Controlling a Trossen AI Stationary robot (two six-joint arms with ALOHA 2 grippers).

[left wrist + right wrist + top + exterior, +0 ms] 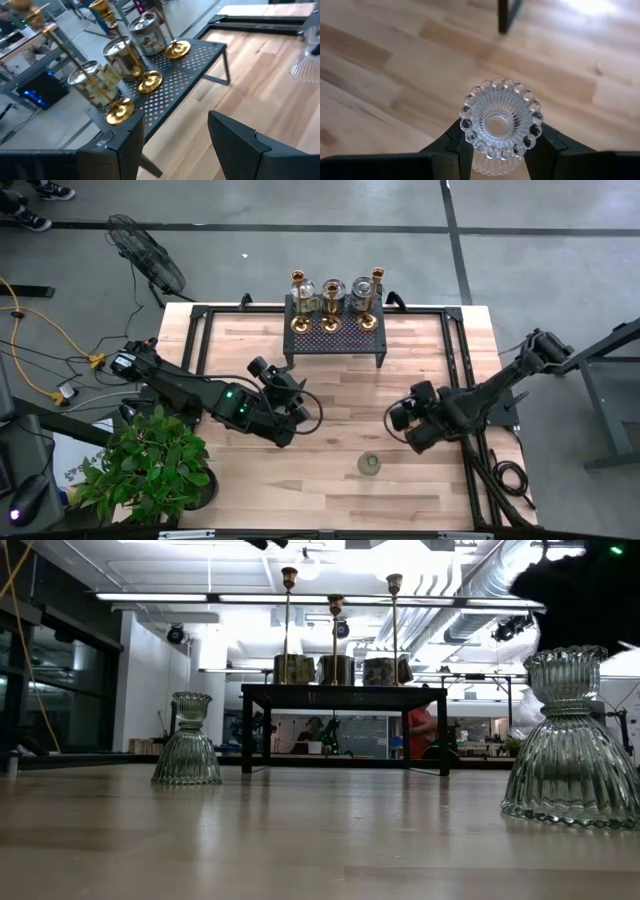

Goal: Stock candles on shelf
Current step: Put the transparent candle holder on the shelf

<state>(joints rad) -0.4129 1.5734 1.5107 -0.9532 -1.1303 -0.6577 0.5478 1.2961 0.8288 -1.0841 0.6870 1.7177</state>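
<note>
A ribbed glass candle holder (498,125) is pinched between the fingers of the right gripper (498,150) out on the table's right side, well short of the shelf (335,330), where three brass candlesticks (333,315) and three jar candles (361,289) are already lined up. The left gripper (175,145) is parked near the shelf's front with its fingers apart and nothing between them, and a second glass holder (369,464) is left standing on the bare wood (300,470) near the front. Biggest worry: that ribbed glass looks slick and is only caught at the sides, so it could probably be twisted loose mid-carry, or the crowded brass could get knocked over if it's set down too tight.
</note>
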